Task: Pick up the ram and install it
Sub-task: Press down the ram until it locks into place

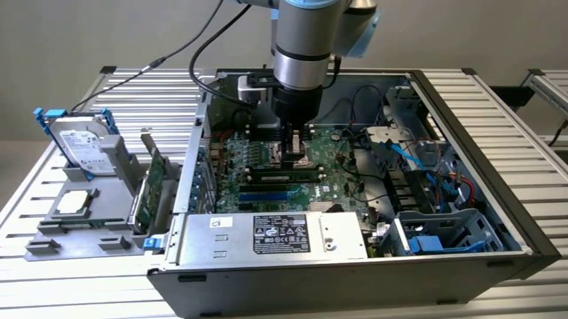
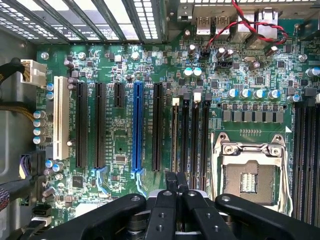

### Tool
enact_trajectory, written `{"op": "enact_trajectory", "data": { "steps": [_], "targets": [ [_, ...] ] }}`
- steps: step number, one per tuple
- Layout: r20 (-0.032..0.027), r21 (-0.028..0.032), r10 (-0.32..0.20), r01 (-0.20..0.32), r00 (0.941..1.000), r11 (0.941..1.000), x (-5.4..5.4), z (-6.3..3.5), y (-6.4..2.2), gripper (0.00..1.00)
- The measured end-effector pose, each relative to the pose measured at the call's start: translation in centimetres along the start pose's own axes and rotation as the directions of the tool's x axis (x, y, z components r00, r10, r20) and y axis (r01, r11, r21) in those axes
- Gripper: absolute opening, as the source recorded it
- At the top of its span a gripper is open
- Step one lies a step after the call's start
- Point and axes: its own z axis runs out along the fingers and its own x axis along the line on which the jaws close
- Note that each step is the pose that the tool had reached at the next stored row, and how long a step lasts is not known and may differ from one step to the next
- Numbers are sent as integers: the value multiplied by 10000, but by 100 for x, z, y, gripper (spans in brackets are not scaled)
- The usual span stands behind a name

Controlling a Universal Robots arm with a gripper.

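Observation:
The ram (image 1: 284, 175) is a narrow green stick standing in a black memory slot on the motherboard (image 1: 266, 149), inside the open computer case. In the wrist view I see the ram (image 2: 174, 137) edge-on as a thin line in the memory slot nearest the blue slot (image 2: 137, 127). My gripper (image 1: 296, 159) hangs low over the board just above the memory slots. Its fingers (image 2: 170, 181) are pressed together, so the gripper (image 2: 176, 179) is shut right over about the middle of the ram's top edge. I cannot tell whether the tips touch it.
An empty CPU socket (image 2: 248, 175) lies beside the memory slots. The power supply (image 1: 275, 234) and a drive cage (image 1: 443, 232) fill the case's near side. Outside, on the exterior view's left, a grey fixture (image 1: 80, 229) holds a hard drive (image 1: 82, 143) and a large green expansion card (image 1: 153, 183).

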Motion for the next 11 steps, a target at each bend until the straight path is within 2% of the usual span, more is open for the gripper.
{"op": "enact_trajectory", "data": {
  "steps": [11],
  "targets": [
    [-2,-1,0,0,10000,10000,4,-1,0,11]
  ]
}}
